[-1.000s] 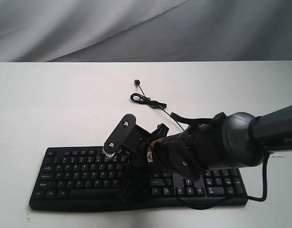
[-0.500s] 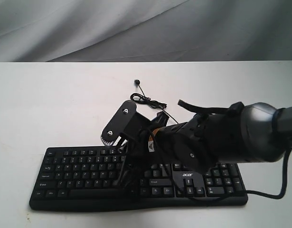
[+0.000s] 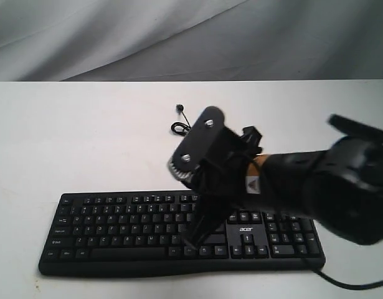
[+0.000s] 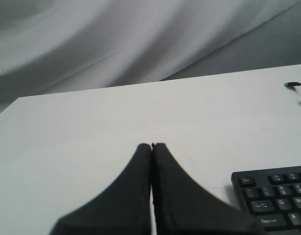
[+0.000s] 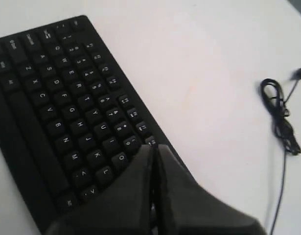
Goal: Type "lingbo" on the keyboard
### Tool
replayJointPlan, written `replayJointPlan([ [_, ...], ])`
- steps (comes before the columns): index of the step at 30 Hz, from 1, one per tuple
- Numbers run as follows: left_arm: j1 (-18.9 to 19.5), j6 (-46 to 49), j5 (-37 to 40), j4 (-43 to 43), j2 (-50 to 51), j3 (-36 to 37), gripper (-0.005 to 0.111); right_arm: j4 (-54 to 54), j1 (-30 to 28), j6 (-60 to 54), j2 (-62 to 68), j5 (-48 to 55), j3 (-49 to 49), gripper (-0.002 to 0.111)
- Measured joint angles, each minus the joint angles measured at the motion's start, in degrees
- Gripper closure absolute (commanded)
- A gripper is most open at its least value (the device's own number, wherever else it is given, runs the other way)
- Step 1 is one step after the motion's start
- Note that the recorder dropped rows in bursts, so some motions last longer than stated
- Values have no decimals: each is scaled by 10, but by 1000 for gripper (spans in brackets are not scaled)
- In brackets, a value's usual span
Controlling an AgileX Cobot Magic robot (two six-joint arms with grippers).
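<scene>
The black keyboard lies along the near edge of the white table, its white acer logo showing on the right part. My right gripper is shut and empty, pointing down over the keyboard's middle-right keys. In the right wrist view the right gripper's tips sit just past the O and L keys of the keyboard; contact with a key cannot be told. My left gripper is shut and empty above bare table, left of the keyboard's Esc corner. It does not show in the exterior view.
A thin black cable lies coiled on the table behind the keyboard, also seen in the right wrist view as a bundled cable. A grey cloth backdrop hangs beyond the table's far edge. The bulky right arm covers the keyboard's right part.
The right arm has swung to the right and lifted, carrying its shut gripper from the keyboard's middle keys towards the right side of the letter block. The keyboard has not moved.
</scene>
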Motion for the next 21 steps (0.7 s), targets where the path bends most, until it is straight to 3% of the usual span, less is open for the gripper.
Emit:
replayJointPlan([
  [11,0,0,0,0,0,0,107,33,-11,0,-305,0,146,108],
  [21,0,0,0,0,0,0,107,74,-11,1,-378,16,204,108],
])
